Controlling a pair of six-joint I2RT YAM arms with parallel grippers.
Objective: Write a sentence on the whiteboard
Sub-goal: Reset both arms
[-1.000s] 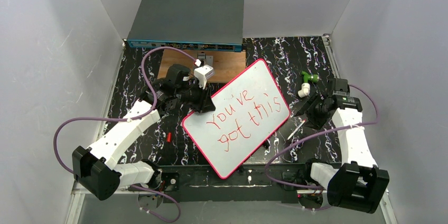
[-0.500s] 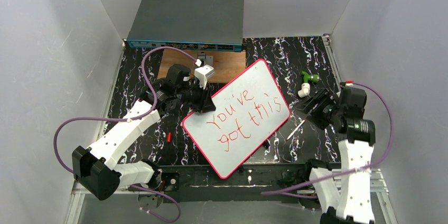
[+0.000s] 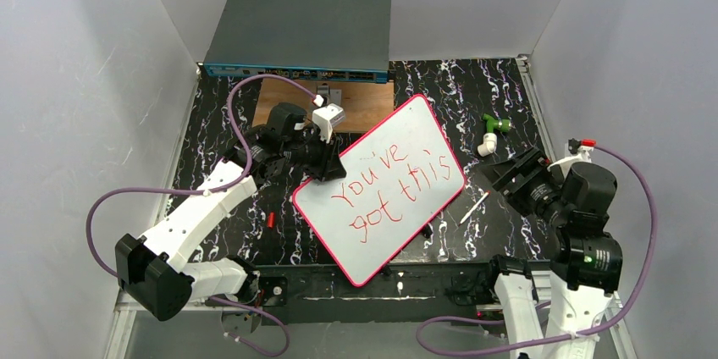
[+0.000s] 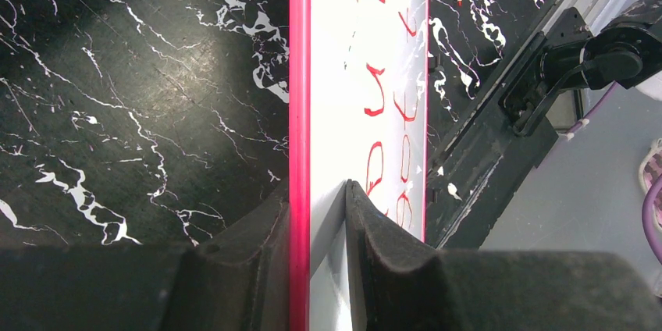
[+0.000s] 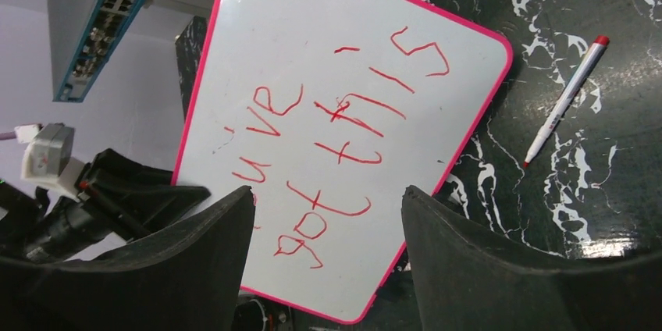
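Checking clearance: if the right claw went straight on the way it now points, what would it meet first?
Most likely the whiteboard: in the wrist view its written face sits between the fingers of the open right claw. The pen lies off to the side; depth is unclear.

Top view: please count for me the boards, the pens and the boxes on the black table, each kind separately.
boards: 2, the whiteboard and the wooden board
pen: 1
grey box: 1
total: 4
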